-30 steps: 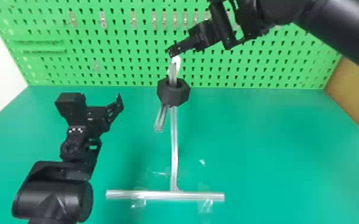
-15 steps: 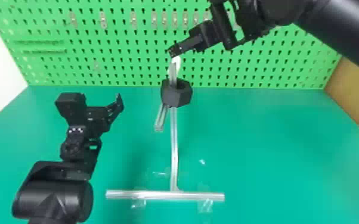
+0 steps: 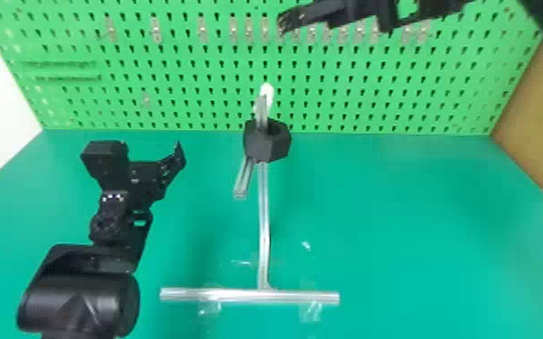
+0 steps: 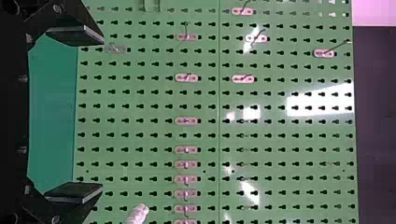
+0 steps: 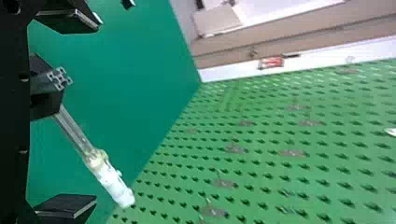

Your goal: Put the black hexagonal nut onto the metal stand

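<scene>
The black hexagonal nut [image 3: 266, 144] is threaded on the metal stand [image 3: 264, 221], its hole taking in the upright post near the top. That post comes out above the nut and ends in bare metal; a separate slanted bar with a white tip [image 3: 266, 92] slopes forward, beneath the nut. In the head view a dark slice of the hole shows beside the post (a roomy fit, by the look of it).

The stand's foot bar [image 3: 248, 295] lies across the near part of the green tabletop [image 3: 397, 216], with clear tape [image 3: 313, 311] by it. Behind, the tabletop's far edge meets a green pegboard [image 3: 194, 97] with small metal hooks; brown board [image 3: 532, 99] borders the right side. Green surface stretches to both sides of the stand, and a good strip of it lies between the foot bar and the far edge.

The right claw [image 3: 286, 22] is high up, above the white tip and in front of the pegboard, its arm coming in from the upper right. Its two fingers stand wide apart and grip nothing; the nut is apart from them. The left claw [image 3: 178, 158] is parked left of the stand, well apart from the nut, its fingers spread wide with nothing held.
</scene>
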{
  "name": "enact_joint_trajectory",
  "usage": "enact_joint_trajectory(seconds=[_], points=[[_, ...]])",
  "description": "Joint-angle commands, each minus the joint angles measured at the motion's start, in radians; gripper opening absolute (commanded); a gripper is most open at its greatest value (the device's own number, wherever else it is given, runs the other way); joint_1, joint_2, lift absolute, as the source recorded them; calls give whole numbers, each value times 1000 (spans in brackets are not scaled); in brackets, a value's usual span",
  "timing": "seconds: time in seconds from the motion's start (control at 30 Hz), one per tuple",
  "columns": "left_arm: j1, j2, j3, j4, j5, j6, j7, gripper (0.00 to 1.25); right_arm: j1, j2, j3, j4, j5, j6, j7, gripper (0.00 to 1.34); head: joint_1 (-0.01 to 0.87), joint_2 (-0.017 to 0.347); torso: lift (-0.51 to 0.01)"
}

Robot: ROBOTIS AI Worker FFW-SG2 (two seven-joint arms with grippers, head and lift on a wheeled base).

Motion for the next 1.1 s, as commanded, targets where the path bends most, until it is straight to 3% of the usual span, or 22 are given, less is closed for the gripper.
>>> enact_joint_trajectory(seconds=[0.0, 0.13, 0.4, 0.57, 0.77, 0.93, 1.07], points=[[0, 0, 0, -1, 3, 0, 0, 1077, 92, -5, -154, -71, 43, 1, 1, 1339, 693, 81, -1], [0, 0, 0, -1, 5, 0, 0, 1077, 187, 1, -246, -100, 61, -67, 1, 1339, 693, 81, -1], [3, 0, 6, -6, 11, 0, 0, 1077, 384, 59, -421, -150, 144, -228, 24, 1339, 693, 81, -1], [9, -2, 15, -14, 13, -2, 0, 1077, 497, 108, -477, -169, 218, -341, 26, 1339, 693, 81, -1], [12, -2, 20, -15, 17, -3, 0, 1077, 641, 185, -545, -167, 328, -493, 24, 1339, 693, 81, -1], [12, -2, 23, -15, 20, -8, 0, 1077, 715, 216, -557, -132, 393, -624, 1, 1339, 693, 81, -1], [11, -2, 20, -15, 20, -8, 0, 1077, 761, 234, -571, -110, 497, -705, -32, 1339, 693, 81, -1]])
